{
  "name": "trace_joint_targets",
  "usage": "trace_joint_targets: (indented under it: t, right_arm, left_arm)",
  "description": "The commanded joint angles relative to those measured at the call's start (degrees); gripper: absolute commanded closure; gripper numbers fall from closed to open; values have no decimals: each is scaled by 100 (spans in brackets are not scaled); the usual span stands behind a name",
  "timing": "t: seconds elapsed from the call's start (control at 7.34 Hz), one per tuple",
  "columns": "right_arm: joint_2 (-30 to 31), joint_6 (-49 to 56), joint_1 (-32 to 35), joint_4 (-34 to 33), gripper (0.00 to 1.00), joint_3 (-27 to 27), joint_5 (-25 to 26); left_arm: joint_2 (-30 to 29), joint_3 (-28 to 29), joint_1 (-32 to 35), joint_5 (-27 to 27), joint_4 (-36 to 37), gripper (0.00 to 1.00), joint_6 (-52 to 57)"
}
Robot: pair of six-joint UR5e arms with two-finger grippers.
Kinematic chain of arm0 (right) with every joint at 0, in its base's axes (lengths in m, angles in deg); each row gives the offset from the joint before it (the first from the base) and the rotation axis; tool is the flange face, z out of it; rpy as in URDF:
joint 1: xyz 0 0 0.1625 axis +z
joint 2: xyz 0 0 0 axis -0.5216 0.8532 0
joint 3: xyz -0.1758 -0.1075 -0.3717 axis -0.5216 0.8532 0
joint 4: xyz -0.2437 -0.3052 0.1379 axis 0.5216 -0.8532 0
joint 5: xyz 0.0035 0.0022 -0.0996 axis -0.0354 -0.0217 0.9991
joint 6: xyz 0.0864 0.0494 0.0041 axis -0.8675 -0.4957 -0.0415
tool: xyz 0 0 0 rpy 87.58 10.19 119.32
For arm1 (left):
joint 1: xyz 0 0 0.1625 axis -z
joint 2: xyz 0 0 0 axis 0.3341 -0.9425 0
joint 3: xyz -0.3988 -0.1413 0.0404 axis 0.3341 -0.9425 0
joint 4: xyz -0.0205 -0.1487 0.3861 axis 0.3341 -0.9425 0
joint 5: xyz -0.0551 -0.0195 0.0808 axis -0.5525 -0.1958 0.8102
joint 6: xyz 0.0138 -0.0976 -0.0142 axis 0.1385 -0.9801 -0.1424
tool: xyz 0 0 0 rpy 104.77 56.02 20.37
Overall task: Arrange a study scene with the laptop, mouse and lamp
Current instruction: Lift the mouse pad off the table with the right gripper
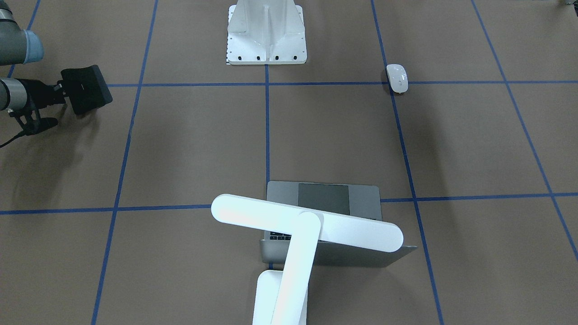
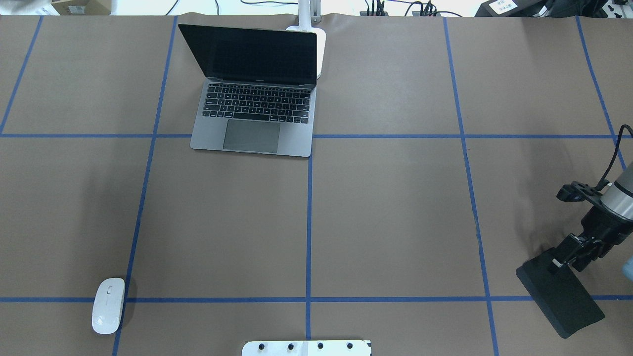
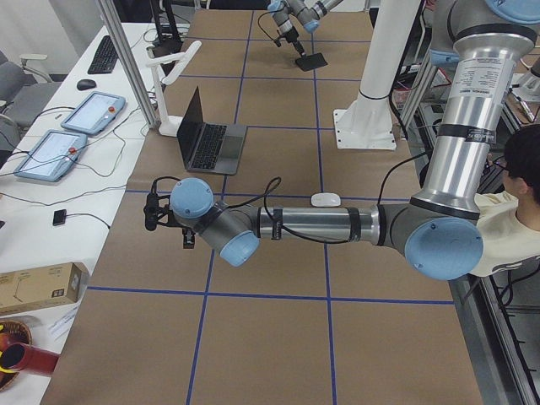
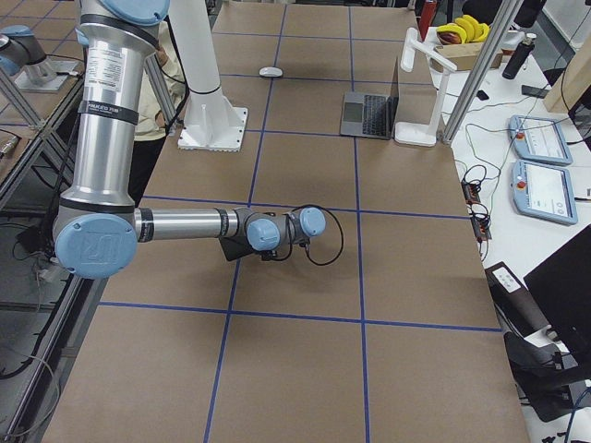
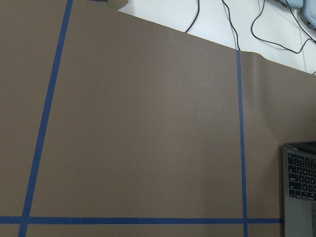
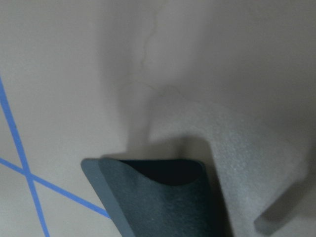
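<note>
The mouse (image 2: 108, 305), light and likely slippery, lies on the desk (image 2: 395, 222) well apart from the laptop (image 2: 252, 123); pinch its long sides; your right end effector (image 2: 559, 261) is open at a black pad (image 2: 561, 296).

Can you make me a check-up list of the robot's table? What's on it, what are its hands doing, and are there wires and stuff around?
Surface: brown table with a blue tape grid.
Job's things: laptop open at the far edge; lamp standing behind its screen; mouse alone near the robot's left side.
Clutter: white pedestal at the robot's edge.
Hands: right hand open at a tilted black pad; left hand above bare table, open or shut cannot be told.
Cables: cable at the right wrist; wires past the far edge.
Surroundings: person beside the robot; tablets off the table.
</note>
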Motion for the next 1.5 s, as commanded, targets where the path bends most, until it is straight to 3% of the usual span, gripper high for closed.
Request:
trace_joint_targets:
  t: [0.0,0.54,0.68,0.82,0.95,1.23,1.36]
  right_arm:
    - [-34,-31,-20,0,5,-1,-2]
    - [-70,-278,-90,0,68,17,7]
    - [-69,-399,-90,0,76,17,51]
    - [-69,-435,-90,0,76,8,199]
    - [-69,-436,-90,9,86,8,235]
    - [-70,-436,-90,0,92,-9,262]
    - [-69,-436,-90,9,100,-18,262]
  left_arm:
    - [0,0,4,0,0,0,1]
    - [0,0,4,-9,0,0,10]
    - [0,0,13,-9,0,0,1]
    - [0,0,13,0,0,0,1]
    - [0,0,13,-9,0,0,1]
    - [0,-9,13,-9,0,0,1]
    - [0,0,13,-9,0,0,1]
